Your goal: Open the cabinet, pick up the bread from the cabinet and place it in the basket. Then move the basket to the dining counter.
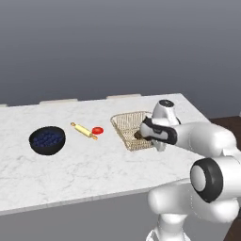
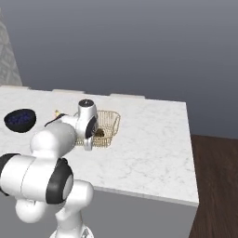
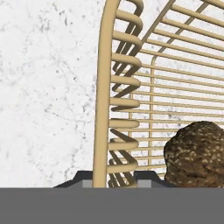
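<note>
On the white marble counter [image 1: 94, 164], toward its right end: a pale gold wire basket [image 1: 127, 123], resting flat with the bread [image 3: 197, 155] already inside, a dark brown speckled lump lying on the mesh floor close to one side wall. Gripper [image 1: 151, 137] lowered at the basket's near rim, jaws still well apart astride the thick rim wire, one dark tip either side of it in the hand view. To be held by the rim, most likely, so that basket and bread travel as one load. Bread loose, not wedged; liable to roll if the basket tips.

Left of the basket, well apart: a small red ball [image 1: 97, 130], a pale rolling pin [image 1: 84, 130] just beside it, then a dark bowl of blueberries [image 1: 47, 140] nearer the left end. All clear of the grip.

Open marble between basket and the counter's near edge and right edge, with nothing standing there. Beyond the right edge, dark wood floor [image 2: 216, 186]. Far edge backed by a plain grey wall.

Judged from this: bread step done, carrying step in hand. One-sided hold means a tilting basket when lifted; a low, level move seems safest.
</note>
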### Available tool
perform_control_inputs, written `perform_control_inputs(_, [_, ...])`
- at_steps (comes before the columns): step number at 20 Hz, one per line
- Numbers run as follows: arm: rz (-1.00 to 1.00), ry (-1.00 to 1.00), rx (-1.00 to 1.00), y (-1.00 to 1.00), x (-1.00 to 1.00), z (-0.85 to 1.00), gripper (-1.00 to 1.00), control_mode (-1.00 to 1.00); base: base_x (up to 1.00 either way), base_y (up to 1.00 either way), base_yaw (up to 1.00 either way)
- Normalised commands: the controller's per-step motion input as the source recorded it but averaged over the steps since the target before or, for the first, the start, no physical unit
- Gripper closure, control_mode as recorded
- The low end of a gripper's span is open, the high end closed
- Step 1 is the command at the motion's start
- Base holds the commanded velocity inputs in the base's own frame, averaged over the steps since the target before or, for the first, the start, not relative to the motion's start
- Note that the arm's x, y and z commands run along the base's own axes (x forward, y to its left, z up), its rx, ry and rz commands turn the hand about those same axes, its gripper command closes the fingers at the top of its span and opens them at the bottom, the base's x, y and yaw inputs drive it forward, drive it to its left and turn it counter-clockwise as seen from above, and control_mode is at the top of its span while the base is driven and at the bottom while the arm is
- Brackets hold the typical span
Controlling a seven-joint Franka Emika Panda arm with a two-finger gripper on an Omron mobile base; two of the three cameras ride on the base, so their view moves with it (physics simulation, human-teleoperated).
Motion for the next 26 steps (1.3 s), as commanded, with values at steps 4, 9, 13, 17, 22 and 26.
perform_control_inputs(4, [0.0,0.07,-0.03,-0.02,0.54,-0.34,1.0,-1.0,0.0,0.0,0.0])
perform_control_inputs(9, [0.0,0.1,0.0,0.0,0.44,-0.48,1.0,-1.0,0.0,0.0,0.0])
perform_control_inputs(13, [0.0,0.04,0.0,0.0,0.37,-0.37,1.0,-1.0,0.0,0.0,0.0])
perform_control_inputs(17, [0.0,0.0,0.0,0.0,0.01,-0.05,-1.0,-1.0,0.0,0.0,0.0])
perform_control_inputs(22, [0.0,0.01,0.0,-0.02,-0.04,0.01,-1.0,-1.0,0.0,0.0,0.0])
perform_control_inputs(26, [0.0,-0.03,0.0,0.0,-0.47,0.01,-1.0,-1.0,0.0,0.0,0.0])
